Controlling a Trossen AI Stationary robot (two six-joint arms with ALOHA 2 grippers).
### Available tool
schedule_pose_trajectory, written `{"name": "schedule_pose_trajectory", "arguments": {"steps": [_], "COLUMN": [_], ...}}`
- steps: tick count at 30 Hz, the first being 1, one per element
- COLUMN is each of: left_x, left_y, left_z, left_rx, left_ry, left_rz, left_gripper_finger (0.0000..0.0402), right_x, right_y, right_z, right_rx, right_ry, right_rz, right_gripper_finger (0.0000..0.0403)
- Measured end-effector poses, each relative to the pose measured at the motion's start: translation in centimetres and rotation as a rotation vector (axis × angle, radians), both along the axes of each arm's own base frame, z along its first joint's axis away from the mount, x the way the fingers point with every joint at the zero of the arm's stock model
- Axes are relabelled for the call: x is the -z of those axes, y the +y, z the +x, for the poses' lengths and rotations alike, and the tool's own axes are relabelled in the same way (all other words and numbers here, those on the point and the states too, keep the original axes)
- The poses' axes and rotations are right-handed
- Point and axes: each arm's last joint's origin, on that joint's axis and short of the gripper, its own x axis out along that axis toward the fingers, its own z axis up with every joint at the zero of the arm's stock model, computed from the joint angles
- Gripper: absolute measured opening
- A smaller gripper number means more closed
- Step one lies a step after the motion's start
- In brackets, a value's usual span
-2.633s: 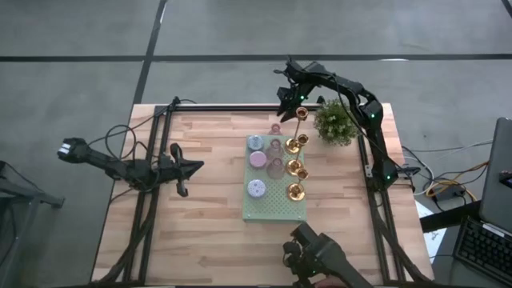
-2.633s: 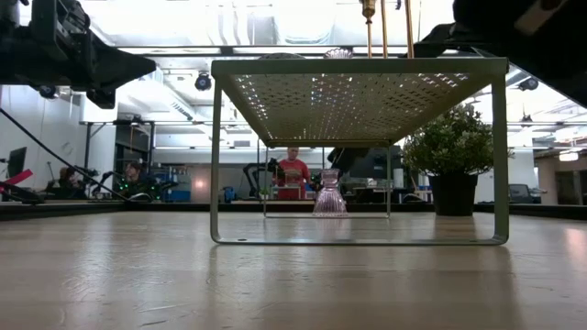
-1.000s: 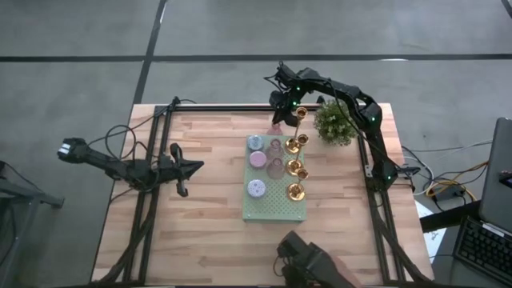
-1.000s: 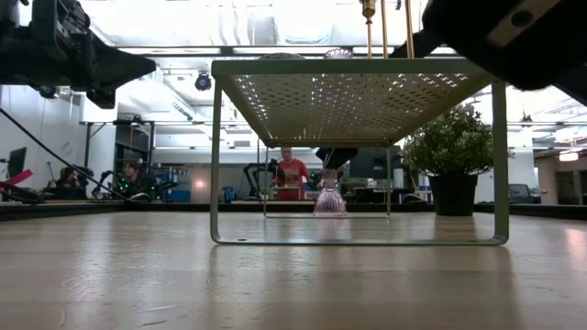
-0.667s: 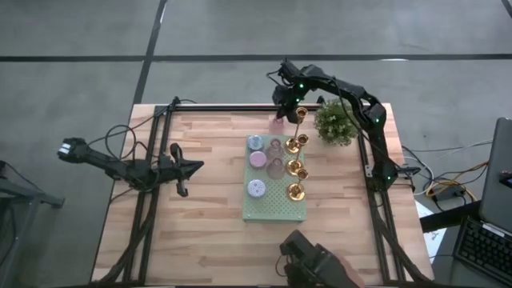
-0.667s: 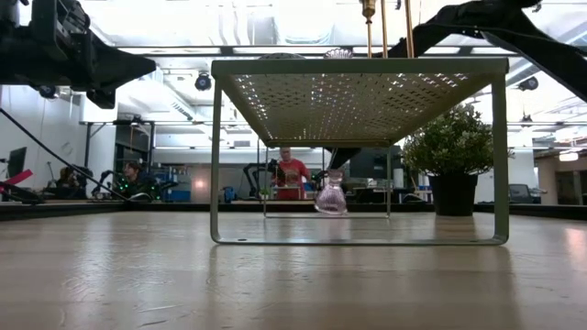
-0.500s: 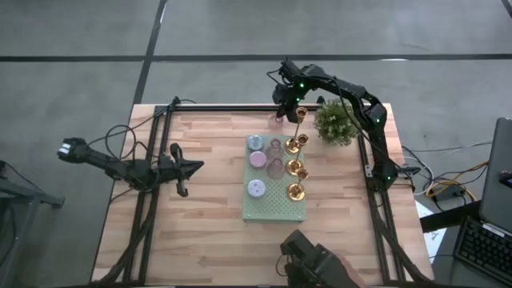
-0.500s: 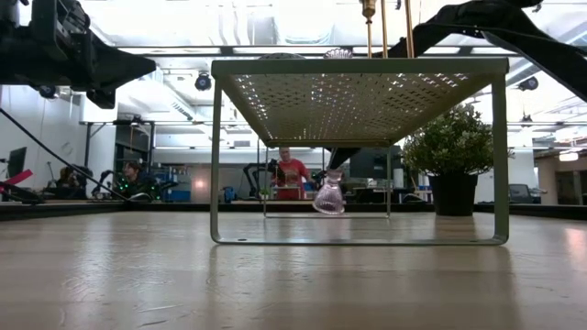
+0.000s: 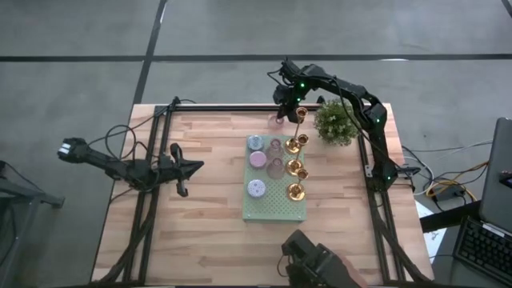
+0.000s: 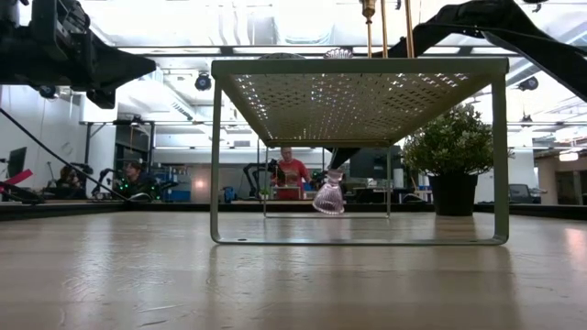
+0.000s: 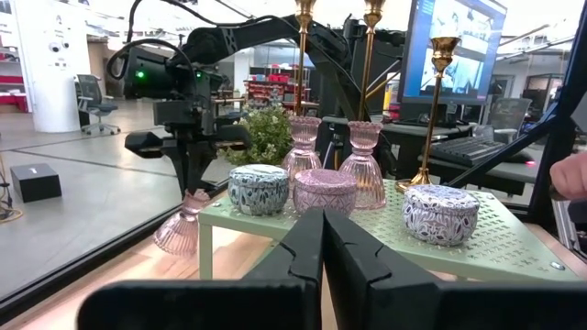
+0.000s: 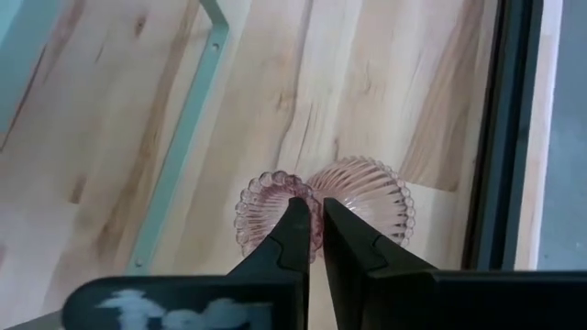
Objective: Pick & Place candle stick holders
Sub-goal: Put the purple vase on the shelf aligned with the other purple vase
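Observation:
A pink ribbed glass candle stick holder [image 12: 362, 203] hangs tilted near the table's far edge, beyond the pale green perforated stand [image 9: 272, 210]. My right gripper [image 12: 312, 220] is shut on it. The holder also shows in the low view [image 10: 328, 197] and the left wrist view [image 11: 181, 229]. On the stand are gold holders [image 9: 294, 168], two more pink glass holders [image 11: 363, 165] and round tins [image 11: 259, 188]. My left gripper [image 11: 323, 238] is shut and empty at the table's left [image 9: 196, 166]. My right gripper pinches the pink glass holder at its narrow waist [image 12: 307, 200], between the small cup end [image 12: 261, 215] and the wide flared foot [image 12: 367, 206]. The fingers come from above, pointing down. The holder hangs tilted, its foot [image 10: 326, 207] just above the table.
A green potted plant [image 9: 336, 122] stands right of the held holder. The tall gold holder [image 9: 301, 114] stands at the stand's far end, close beside my right gripper. A dark device and a person's hand [image 9: 316, 262] are at the near edge.
The pink glass holder stood upright on the table a second ago. It has since tipped over to a slant and risen a little off the table in my right gripper, which has turned a little. Over the last half second it has kept still.

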Motion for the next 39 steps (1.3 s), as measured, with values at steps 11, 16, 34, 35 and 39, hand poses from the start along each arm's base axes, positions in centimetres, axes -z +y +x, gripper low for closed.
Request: {"name": "schedule_pose_trajectory", "arguments": {"steps": [11,16,34,35,39], "left_x": [0.0,0.0,0.0,0.0,0.0], "left_y": [0.0,0.0,0.0,0.0,0.0], "left_z": [0.0,0.0,0.0,0.0,0.0], "left_rx": [0.0,0.0,0.0,0.0,0.0], "left_ry": [0.0,0.0,0.0,0.0,0.0], "left_rz": [0.0,0.0,0.0,0.0,0.0], "left_gripper_finger": [0.0017,0.0014,0.0017,0.0017,0.0014], "right_x": [-1.4,-2.7,-10.3,-10.7,-12.1], "right_y": [0.0,-0.4,-0.9,-0.9,-0.9], "right_z": [-0.2,-0.6,-3.6,-3.7,-4.5], "right_rx": [-0.016,-0.007,0.114,0.126,0.183], "right_ry": [-0.006,-0.006,0.028,0.027,0.033], "right_rz": [-0.005,-0.007,0.023,0.026,0.048], "right_gripper_finger": [0.0009,0.0008,0.0008,0.0008,0.0008]}}
